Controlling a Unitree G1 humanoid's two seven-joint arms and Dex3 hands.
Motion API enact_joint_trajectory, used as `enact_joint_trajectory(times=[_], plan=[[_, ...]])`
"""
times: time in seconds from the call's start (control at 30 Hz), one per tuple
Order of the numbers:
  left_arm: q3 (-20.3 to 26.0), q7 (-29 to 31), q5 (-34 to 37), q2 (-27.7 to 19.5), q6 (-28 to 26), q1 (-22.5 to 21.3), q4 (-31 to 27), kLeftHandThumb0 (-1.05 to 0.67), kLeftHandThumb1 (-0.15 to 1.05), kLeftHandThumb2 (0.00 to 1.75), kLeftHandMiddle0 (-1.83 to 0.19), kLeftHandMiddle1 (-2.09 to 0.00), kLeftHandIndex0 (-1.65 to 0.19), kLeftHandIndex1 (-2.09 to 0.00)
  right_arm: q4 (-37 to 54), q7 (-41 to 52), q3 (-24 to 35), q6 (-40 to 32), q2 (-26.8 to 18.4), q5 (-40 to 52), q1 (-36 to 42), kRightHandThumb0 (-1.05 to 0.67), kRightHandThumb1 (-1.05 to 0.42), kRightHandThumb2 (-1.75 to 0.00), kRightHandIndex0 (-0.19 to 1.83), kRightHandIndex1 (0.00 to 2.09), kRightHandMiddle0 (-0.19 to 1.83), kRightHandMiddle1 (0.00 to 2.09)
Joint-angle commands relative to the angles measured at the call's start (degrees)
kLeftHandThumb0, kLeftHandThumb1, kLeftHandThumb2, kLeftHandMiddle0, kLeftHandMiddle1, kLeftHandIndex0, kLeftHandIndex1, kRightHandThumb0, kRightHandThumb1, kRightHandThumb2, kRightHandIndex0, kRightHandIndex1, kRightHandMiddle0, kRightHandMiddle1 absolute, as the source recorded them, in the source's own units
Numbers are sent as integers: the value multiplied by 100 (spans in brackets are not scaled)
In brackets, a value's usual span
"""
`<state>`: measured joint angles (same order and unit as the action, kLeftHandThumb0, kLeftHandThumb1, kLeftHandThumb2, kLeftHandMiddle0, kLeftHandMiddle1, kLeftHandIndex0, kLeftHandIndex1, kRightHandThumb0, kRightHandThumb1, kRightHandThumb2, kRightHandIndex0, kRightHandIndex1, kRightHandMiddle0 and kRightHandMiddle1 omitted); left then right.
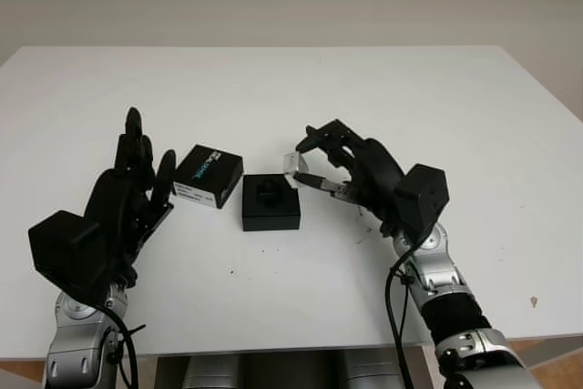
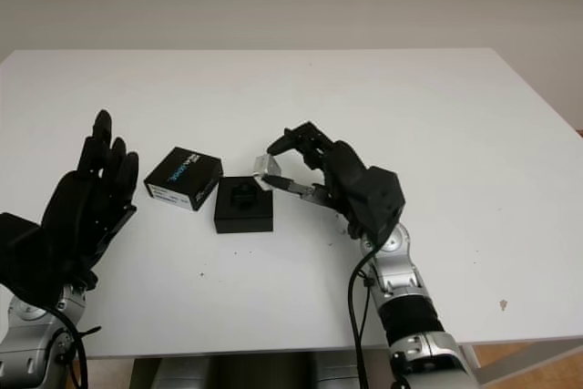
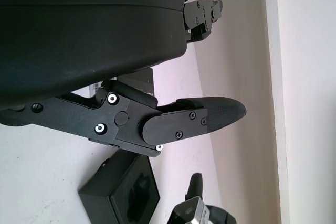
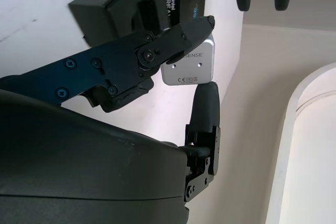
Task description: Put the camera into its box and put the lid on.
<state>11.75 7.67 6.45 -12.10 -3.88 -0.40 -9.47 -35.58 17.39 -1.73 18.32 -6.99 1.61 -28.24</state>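
My right hand [image 1: 314,159] is shut on a small silver camera [image 1: 293,167], holding it well above the table at the right edge of the open black box [image 1: 271,202]. The camera's silver face [image 4: 189,65] sits pinched between the black fingers [image 4: 205,103]. The box has a dark foam insert with a moulded recess. Its black lid [image 1: 209,175], with a white label, lies on the table just left of the box. My left hand [image 1: 137,179] is open and hovers left of the lid.
The white table [image 1: 364,88] stretches wide behind and to both sides. Its front edge runs close to my arms. A pale wall rises behind the table.
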Motion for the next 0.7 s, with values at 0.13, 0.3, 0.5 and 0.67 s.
enact_joint_trajectory(times=[0.13,0.3,0.5,0.67], plan=[[-43,-57,-6,36,-13,-46,-38,-60,105,56,19,0,19,0,-244,-86,-12,65,277,-8,-332,-46,-95,-5,22,6,31,164],[-44,-70,4,53,34,-47,-4,-60,105,56,19,0,19,0,-489,-127,-9,166,467,-15,-473,-44,-94,-5,26,8,33,167],[-46,-55,-8,66,116,-33,19,-59,105,56,19,0,19,0,-696,-173,-53,66,642,-70,-595,-45,-95,-5,22,5,31,166],[-46,-92,8,104,57,-13,-38,-60,105,55,19,-1,19,0,-902,-234,-130,105,719,-180,-676,-48,-95,-5,21,5,31,165]])
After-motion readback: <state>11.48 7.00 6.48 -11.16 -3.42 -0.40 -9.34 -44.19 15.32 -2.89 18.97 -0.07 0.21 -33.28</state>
